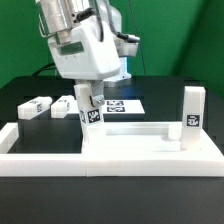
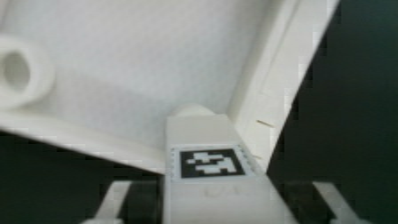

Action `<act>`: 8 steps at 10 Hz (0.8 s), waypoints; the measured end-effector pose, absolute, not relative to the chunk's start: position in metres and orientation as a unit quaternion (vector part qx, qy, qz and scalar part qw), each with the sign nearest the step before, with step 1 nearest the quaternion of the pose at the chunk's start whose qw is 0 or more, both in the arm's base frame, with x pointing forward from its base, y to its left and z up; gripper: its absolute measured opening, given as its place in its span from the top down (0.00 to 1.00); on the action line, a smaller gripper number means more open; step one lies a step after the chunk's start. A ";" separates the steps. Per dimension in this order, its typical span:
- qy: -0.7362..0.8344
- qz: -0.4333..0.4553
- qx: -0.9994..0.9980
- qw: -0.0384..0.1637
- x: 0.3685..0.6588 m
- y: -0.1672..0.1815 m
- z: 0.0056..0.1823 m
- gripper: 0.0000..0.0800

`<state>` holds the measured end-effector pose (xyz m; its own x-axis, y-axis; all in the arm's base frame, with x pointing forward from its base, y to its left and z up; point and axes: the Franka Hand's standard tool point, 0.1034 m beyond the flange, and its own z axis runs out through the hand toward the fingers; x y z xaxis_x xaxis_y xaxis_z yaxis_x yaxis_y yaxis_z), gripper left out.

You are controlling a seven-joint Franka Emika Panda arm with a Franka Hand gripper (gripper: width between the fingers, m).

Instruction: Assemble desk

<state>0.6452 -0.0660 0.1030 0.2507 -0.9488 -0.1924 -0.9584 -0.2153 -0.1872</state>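
Note:
The white desk top lies flat with its rim up, and one leg stands upright at its end on the exterior view's right. My gripper is shut on another tagged leg and holds it upright over the top's corner on the exterior view's left. Whether that leg touches the top I cannot tell. The wrist view shows the held leg between my fingers, with the desk top's rim and a round hole beyond it.
Two loose legs lie on the black table at the exterior view's left. The marker board lies behind the desk top. A long white border bar runs along the front.

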 end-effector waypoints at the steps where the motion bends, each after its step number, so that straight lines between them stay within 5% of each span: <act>1: 0.688 0.023 -0.712 0.142 0.645 -0.063 0.103 0.63; 4: 0.652 0.033 -0.744 0.140 0.641 -0.060 0.102 0.62; 5: 0.575 0.050 -0.805 0.135 0.635 -0.056 0.105 0.35; 6: 0.479 0.044 -0.866 0.136 0.635 -0.060 0.106 0.35; 7: 0.399 0.044 -0.906 0.134 0.633 -0.059 0.107 0.22; 8: 0.389 0.041 -0.911 0.135 0.633 -0.059 0.107 0.20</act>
<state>0.6332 -0.0586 0.1065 0.6943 -0.6969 -0.1794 -0.7190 -0.6615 -0.2130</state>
